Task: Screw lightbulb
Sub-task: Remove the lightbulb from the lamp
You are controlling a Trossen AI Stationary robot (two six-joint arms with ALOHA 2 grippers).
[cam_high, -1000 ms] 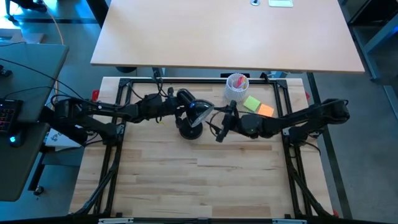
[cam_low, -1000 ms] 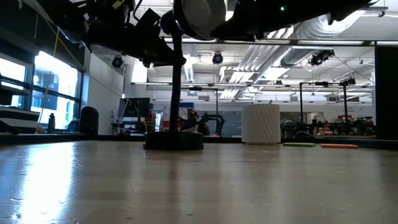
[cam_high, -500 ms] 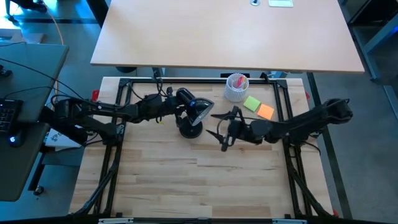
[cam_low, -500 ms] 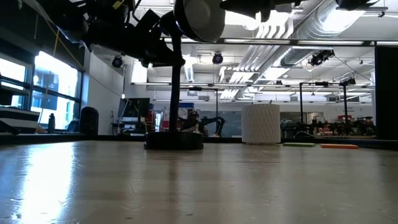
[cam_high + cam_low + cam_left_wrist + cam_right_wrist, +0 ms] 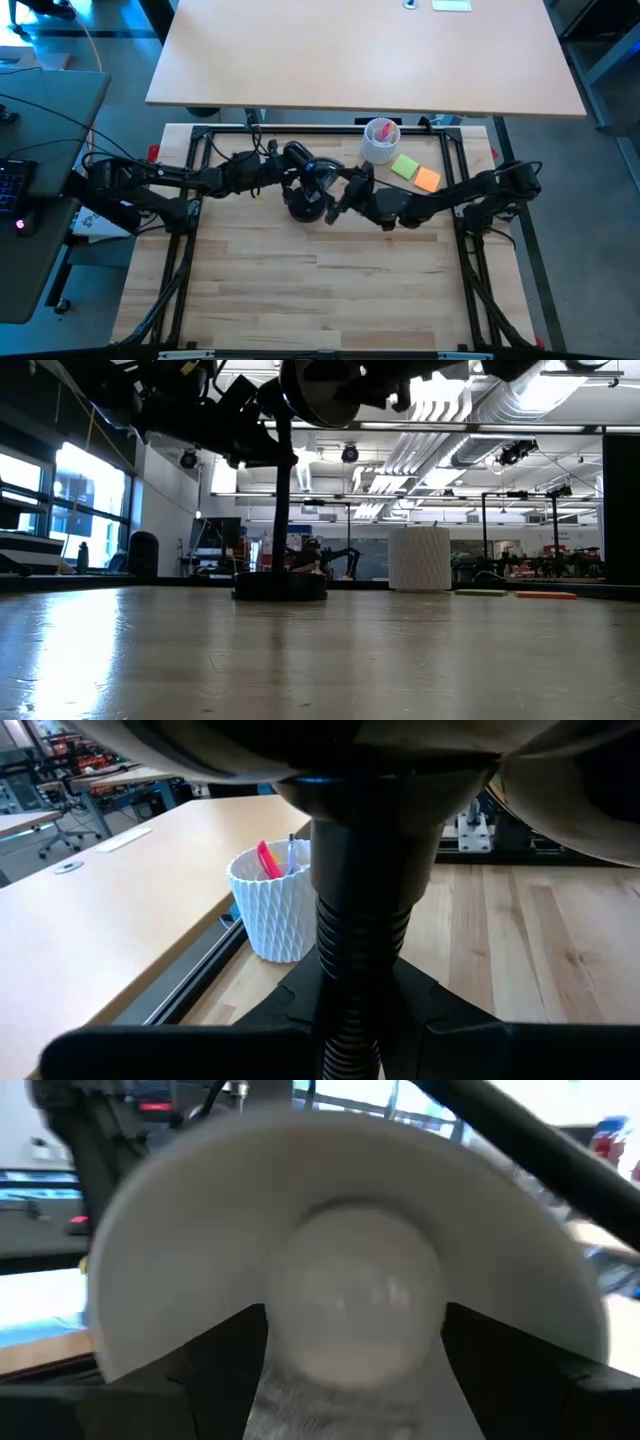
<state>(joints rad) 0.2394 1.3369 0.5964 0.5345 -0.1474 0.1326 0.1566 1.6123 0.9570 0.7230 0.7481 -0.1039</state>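
Observation:
A black desk lamp stands on its round base (image 5: 303, 210) at the table's far middle, its cone shade (image 5: 320, 390) tipped toward the right. My left gripper (image 5: 276, 172) is shut on the lamp's ribbed neck. My right gripper (image 5: 336, 195) is at the shade's mouth. The white lightbulb (image 5: 355, 1295) fills the gap between its fingers, with the shade's white inside (image 5: 160, 1250) right behind it. Whether the bulb's base is in the socket is hidden. My left gripper holds the lamp's ribbed neck (image 5: 352, 1010) just behind the shade, between its two fingers. The fingers come in about level from the table's left and lie across the neck. The lamp stays standing on its base. My right gripper is open at the bulb's round body (image 5: 285, 1315), its two fingers (image 5: 215, 1355) not yet closed on it. The fingers come in about level from the table's right, toward the shade's mouth. The bulb is well above the table, against the inside of the shade.
A white ribbed cup (image 5: 380, 140) with pens stands at the far edge, right of the lamp. A green note (image 5: 405, 166) and an orange note (image 5: 427, 179) lie beside it. Bare wood (image 5: 320, 280) runs from the lamp to the near edge.
My right gripper drew back from the shade toward the table's near right. It then came back toward the left and far side, up to the shade's mouth, rolling a little. The lamp and my left gripper have kept still.

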